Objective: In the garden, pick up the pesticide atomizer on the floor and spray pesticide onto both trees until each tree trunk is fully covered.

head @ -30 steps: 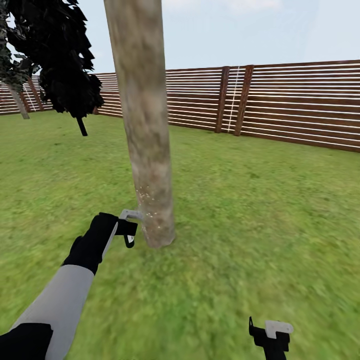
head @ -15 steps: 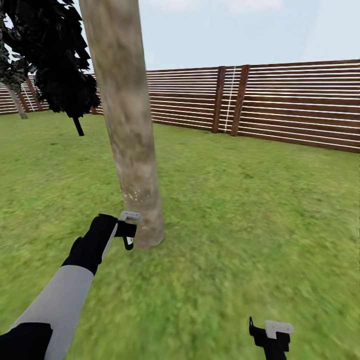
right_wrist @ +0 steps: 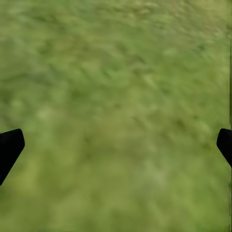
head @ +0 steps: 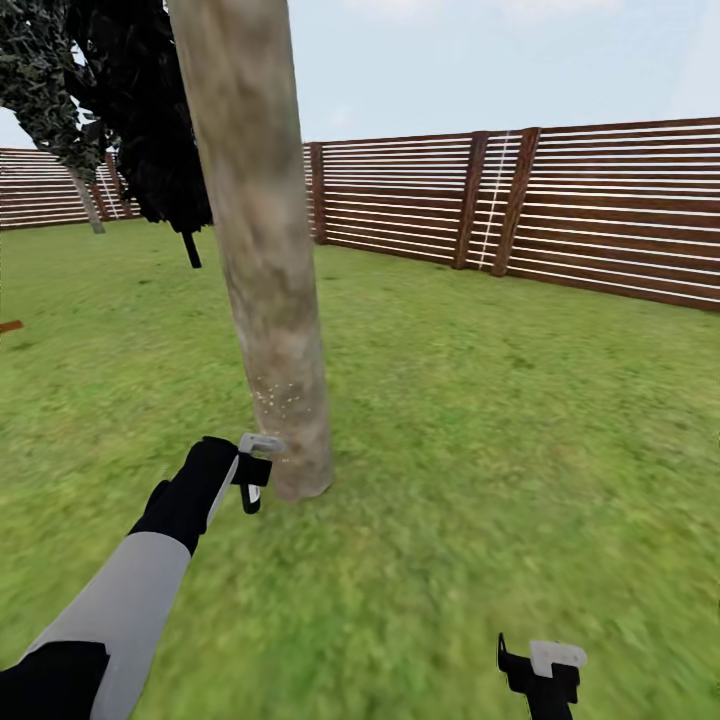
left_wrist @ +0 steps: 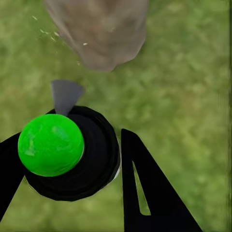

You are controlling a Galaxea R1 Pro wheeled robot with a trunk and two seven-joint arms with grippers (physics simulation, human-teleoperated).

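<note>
The left gripper (left_wrist: 72, 159) is clamped on the atomizer (left_wrist: 67, 154), its green cap up toward the wrist camera and its grey nozzle aimed at the foot of the trunk (head: 262, 250), which it almost touches. Against the earlier head views the whole scene has slid sideways: the fence (head: 560, 215) posts sit further right, another fence post has come into sight beside the trunk, and the second tree (head: 60, 110) shows more of its grey-green foliage near the lawn's far left edge. That is the camera swinging, not the things moving; the arm has kept its pose against the trunk. A small patch of pale pesticide (head: 275, 398) specks sits low on the bark and looks no larger than before, so most of the trunk seems bare yet. The turn probably brings a fresh side of the bark under the nozzle. The right gripper (head: 540, 668) hangs low over the lawn (head: 520, 420) with its fingers spread, holding nothing.
</note>
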